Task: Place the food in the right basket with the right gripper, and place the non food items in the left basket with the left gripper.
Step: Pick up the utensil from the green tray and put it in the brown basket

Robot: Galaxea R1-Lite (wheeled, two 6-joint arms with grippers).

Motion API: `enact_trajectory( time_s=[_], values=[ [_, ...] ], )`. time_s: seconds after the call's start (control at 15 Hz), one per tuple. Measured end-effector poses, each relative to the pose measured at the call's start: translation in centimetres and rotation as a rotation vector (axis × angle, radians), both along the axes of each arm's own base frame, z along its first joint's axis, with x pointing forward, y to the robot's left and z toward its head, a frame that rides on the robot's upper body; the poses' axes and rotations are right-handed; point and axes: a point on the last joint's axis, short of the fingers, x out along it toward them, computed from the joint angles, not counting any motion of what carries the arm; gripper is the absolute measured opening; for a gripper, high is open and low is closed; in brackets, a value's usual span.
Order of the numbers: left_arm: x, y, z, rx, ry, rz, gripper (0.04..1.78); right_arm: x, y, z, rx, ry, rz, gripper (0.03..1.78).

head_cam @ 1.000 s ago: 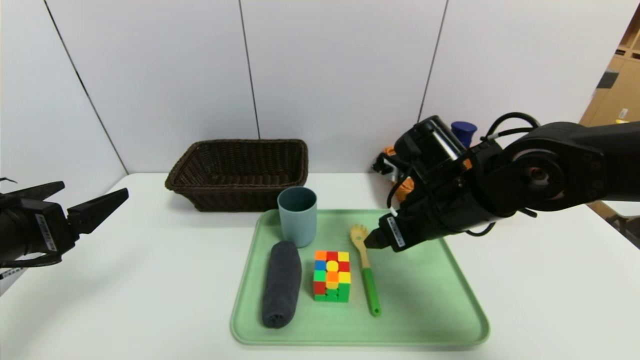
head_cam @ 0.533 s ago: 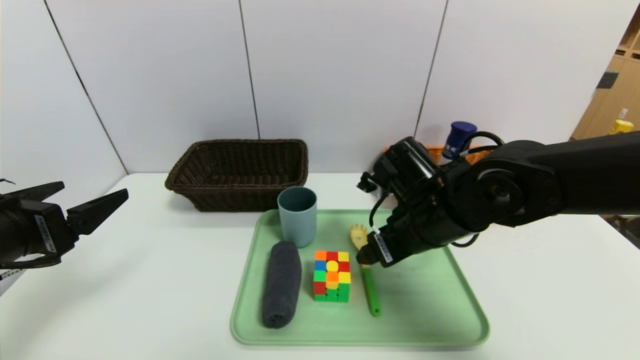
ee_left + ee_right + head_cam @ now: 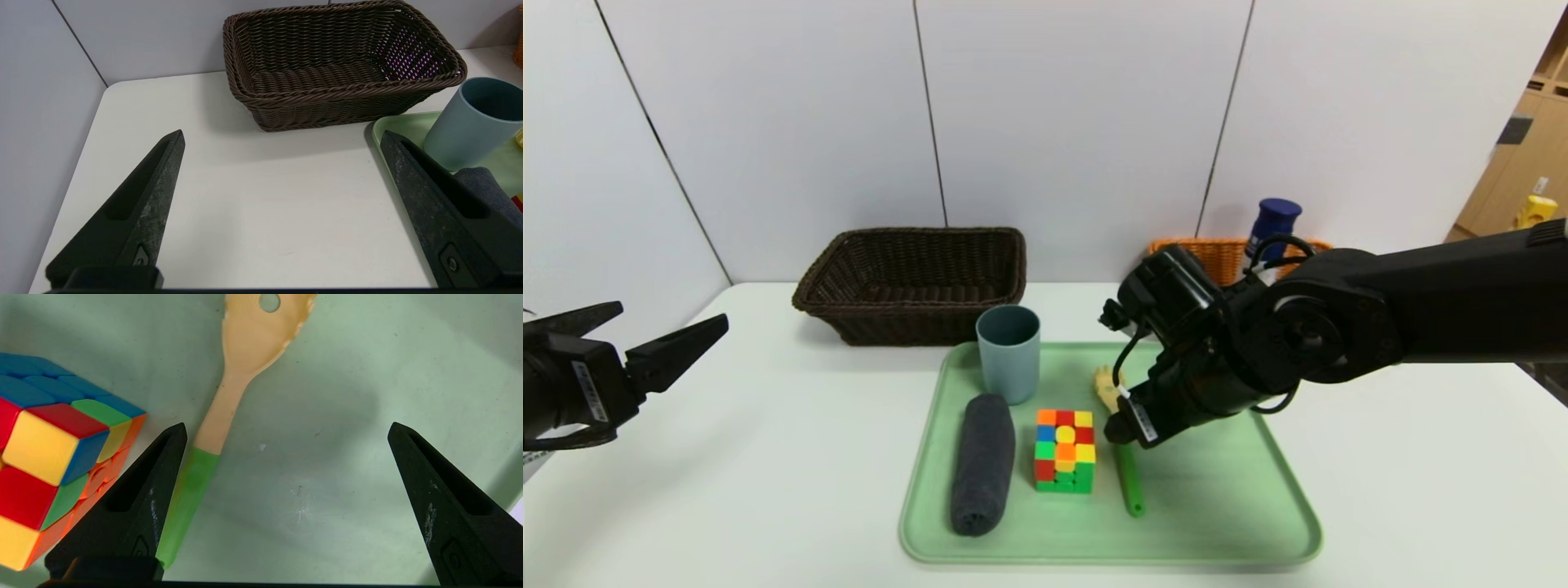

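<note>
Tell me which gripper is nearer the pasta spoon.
Right. The right gripper hangs open directly over the pasta spoon on the green tray, one finger beside its handle. The left gripper sits open far off at the table's left edge.

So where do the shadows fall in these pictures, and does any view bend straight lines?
Head view: the wall seams lean outward towards the edges, a wide-lens effect; the dark brown wicker basket casts a soft shadow on the white table. Right wrist view: a broad dim shadow lies on the pale green tray under the open right pincer. Left wrist view: even light, soft shadow before the basket.
</note>
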Motion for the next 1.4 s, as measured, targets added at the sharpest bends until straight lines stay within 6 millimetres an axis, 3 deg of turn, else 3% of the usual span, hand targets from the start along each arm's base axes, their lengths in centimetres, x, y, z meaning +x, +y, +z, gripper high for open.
enact_trajectory(
  time_s=[0.8, 1.07, 1.27, 1.33, 1.4],
  values=[
    [-0.4, 0.0, 0.1, 0.0, -0.014, 0.0, 1.69, 0.1, 0.2, -1.0, -0.003, 0.022, -0.016, 1.7],
    [-0.6, 0.0, 0.2, -0.001, -0.019, 0.0, 1.69, -0.2, 0.3, -1.1, -0.003, 0.021, -0.013, 1.11],
    [-0.8, 0.0, 0.0, -0.003, -0.018, 0.0, 1.69, -0.3, 0.2, -1.1, -0.005, 0.023, -0.012, 0.78],
    [-0.9, 0.0, -0.1, -0.004, -0.015, 0.0, 1.69, -0.3, 0.2, -1.1, -0.006, 0.023, -0.011, 0.59],
    [-1.0, 0.0, -0.2, -0.004, -0.015, 0.0, 1.69, -0.4, 0.2, -1.1, -0.006, 0.024, -0.01, 0.07]
  ],
)
